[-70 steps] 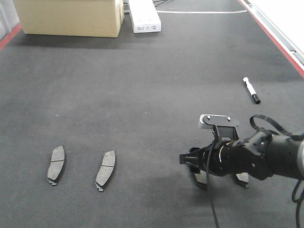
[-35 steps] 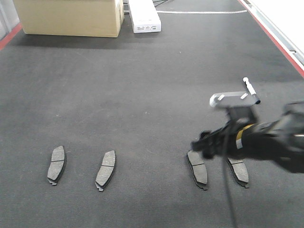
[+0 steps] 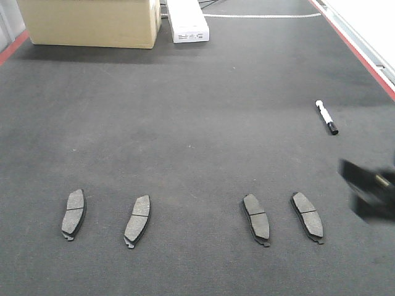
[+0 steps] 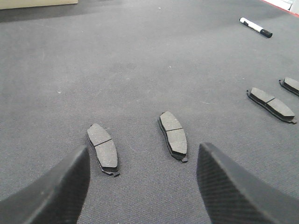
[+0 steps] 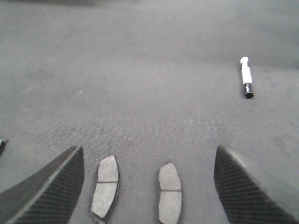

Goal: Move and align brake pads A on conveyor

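Brake pads A, four in front view, two per wrist

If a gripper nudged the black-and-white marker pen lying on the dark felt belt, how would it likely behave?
The black-and-white marker pen looks cylindrical, so a sideways nudge would probably roll it, though the rough dark felt belt should stop it soon. It seems rigid and light, so it likely pivots when pushed near one end.

The conveyor, a dark charcoal felt-like belt with red edge strips, carries 4 brake pads A lying flat in a near row: 2 at left and 2 at right, the pairs well apart. A black-capped white marker lies near the right edge, while a cardboard box and a white box sit at the far end.
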Available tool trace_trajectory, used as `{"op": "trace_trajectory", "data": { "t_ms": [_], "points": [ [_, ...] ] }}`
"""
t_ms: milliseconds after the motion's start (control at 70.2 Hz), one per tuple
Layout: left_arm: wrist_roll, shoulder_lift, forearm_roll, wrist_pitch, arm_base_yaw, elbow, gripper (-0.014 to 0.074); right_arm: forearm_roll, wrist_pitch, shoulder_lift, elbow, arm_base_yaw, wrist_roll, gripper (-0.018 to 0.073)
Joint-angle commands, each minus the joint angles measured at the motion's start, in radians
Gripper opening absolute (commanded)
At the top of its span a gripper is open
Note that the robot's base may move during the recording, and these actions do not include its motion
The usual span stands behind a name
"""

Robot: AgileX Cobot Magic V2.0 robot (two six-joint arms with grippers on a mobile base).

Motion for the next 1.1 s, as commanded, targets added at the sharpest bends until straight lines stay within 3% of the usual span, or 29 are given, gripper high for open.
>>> {"op": "trace_trajectory", "data": {
  "t_ms": [0, 413, 798, 898, 1083],
  "points": [
    [-0.011, 0.011, 0.008, -0.067, -0.005, -0.027, 0.0463, -0.030, -0.054, -0.130, 0.033, -0.003, -0.012, 0.0557],
    [-0.011, 0.011, 0.008, -0.068, -0.005, -0.027, 0.0463, -0.009, -0.035, -0.522, 0.194, -0.003, -0.056, 0.0557],
    [-0.011, 0.011, 0.007, -0.074, -0.005, -0.027, 0.0449, -0.012, -0.006, -0.551, 0.194, -0.003, -0.053, 0.0552],
    [-0.011, 0.011, 0.007, -0.074, -0.005, -0.027, 0.0367, -0.012, 0.003, -0.551, 0.194, -0.003, -0.055, 0.0484],
    [-0.011, 0.011, 0.007, -0.074, -0.005, -0.027, 0.0040, -0.012, 0.013, -0.551, 0.194, -0.003, -0.055, 0.0139]
  ]
}}
